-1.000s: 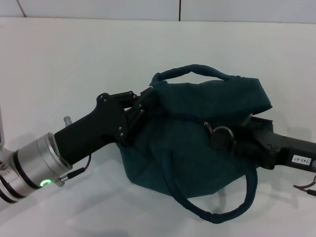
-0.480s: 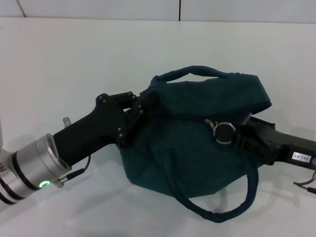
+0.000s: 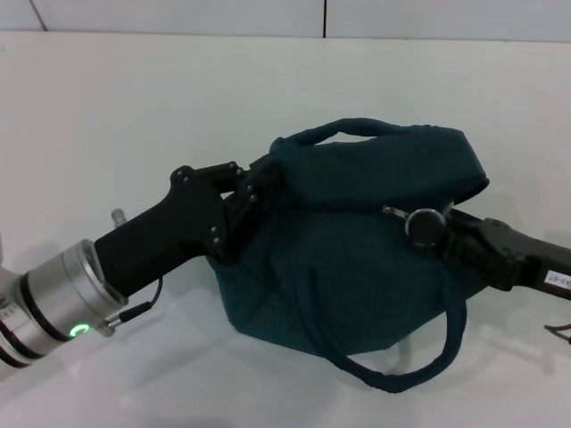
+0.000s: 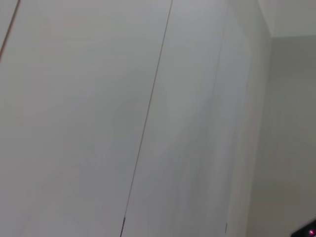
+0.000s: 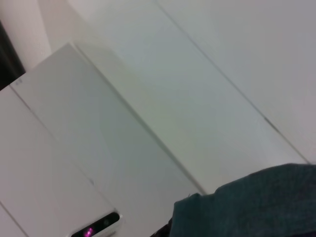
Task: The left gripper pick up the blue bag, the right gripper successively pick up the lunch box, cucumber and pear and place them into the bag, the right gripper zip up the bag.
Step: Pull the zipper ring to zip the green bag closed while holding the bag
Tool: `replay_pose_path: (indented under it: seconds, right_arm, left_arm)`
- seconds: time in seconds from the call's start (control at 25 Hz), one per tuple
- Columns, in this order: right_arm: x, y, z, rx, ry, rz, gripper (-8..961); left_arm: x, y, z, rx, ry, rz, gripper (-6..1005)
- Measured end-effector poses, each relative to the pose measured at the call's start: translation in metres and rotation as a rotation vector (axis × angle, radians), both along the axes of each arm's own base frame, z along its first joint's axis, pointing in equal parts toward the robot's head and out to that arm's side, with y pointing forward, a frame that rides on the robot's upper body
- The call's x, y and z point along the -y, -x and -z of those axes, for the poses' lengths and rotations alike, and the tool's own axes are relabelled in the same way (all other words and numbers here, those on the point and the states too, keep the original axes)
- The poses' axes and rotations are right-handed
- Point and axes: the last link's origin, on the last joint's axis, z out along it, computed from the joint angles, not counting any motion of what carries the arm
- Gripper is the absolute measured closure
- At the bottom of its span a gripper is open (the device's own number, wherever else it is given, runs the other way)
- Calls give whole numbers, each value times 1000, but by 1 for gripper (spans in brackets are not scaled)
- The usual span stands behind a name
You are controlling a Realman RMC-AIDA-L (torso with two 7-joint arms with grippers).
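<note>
Teal blue bag (image 3: 357, 259) clamped by both grippers overhead; left wrist shows only wall.

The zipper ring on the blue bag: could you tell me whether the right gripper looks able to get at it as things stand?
Probably yes. The right gripper is right at the zipper ring on the blue bag, with nothing between them; the left gripper is at the bag's far end.

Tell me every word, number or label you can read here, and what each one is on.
No text can be read at this moment.
A white sticker sits on the right arm beside the blue bag; it is cut off at the picture's edge and its print is too small to read.
Nothing is printed on the bag's visible side, nor on the left gripper.
</note>
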Motion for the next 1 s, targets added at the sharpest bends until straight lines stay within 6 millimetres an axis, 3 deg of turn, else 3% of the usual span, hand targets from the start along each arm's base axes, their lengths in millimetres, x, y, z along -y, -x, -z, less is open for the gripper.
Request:
replay_pose_path:
  seconds: [0.52,1.0]
  right_arm:
    - [1,3,-17,-78,-92,-30,936]
    - [3,-14,-31,-95,-223,47,936]
  left_arm:
    - [0,1,0,-8,-5,2,896]
    - [3,4,0,-30,-24,10,884]
